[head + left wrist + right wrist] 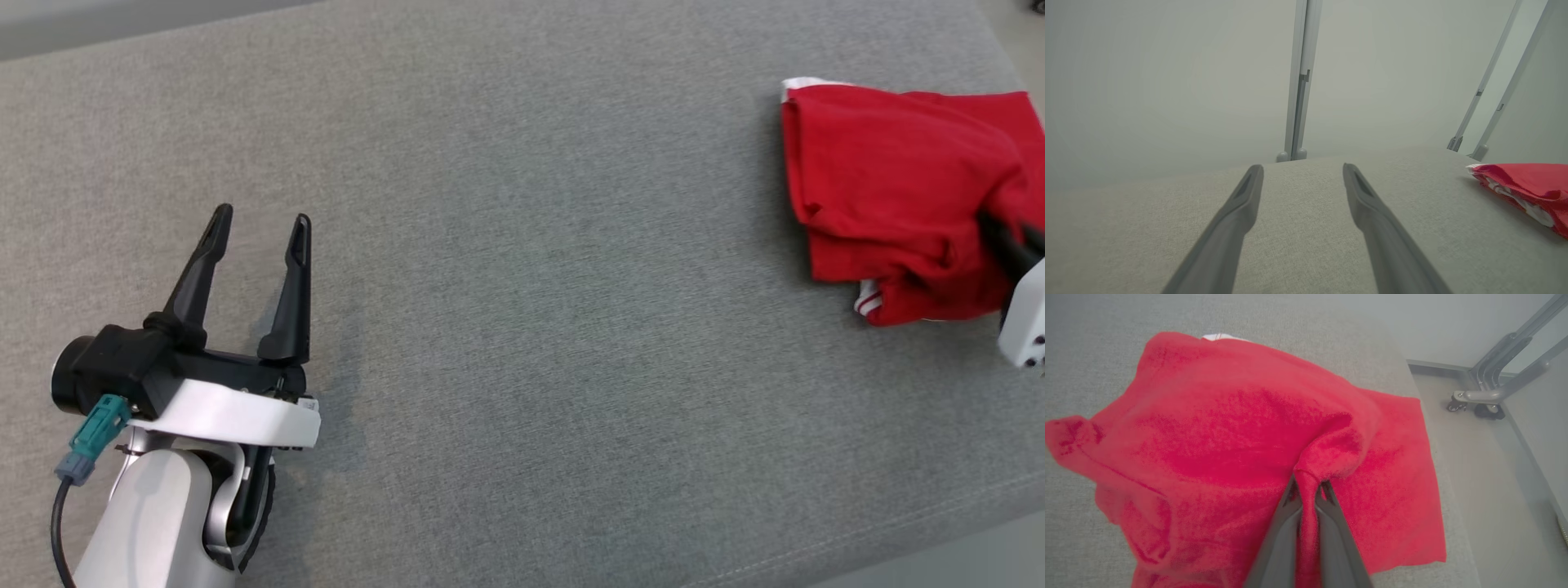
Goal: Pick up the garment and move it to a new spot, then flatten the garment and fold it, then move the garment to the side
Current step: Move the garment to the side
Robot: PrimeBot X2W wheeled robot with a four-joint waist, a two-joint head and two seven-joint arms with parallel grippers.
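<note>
Your right jaws are clamped shut on a pinched-up ridge of the red garment [1229, 449], with cloth squeezed between the two fingers [1282, 539]. Your left jaws stand wide apart with nothing between them, high over the grey surface [522, 327] at about 8 o'clock in the head view, tips aimed near 12.

The garment lies at about 2 o'clock in the head view, close to the surface's right edge and cut by the frame there. From the left jaws it sits toward 2 to 3 o'clock, well apart, so the right arm [1024, 318] is the nearer one and the one that has it. That arm comes in from about 4 o'clock, its fingers pointing toward 10.

The grip is near the garment's 4 o'clock side, so most of the cloth trails away toward 10 o'clock from the jaws. In the right wrist view it spreads wider along 9 to 3 than along 12 to 6. The head view cannot settle its long axis. White trim [804, 83] marks the 11 o'clock corner.

My read is that any pull toward the middle runs toward 9 o'clock, with the loose bulk leading.
</note>
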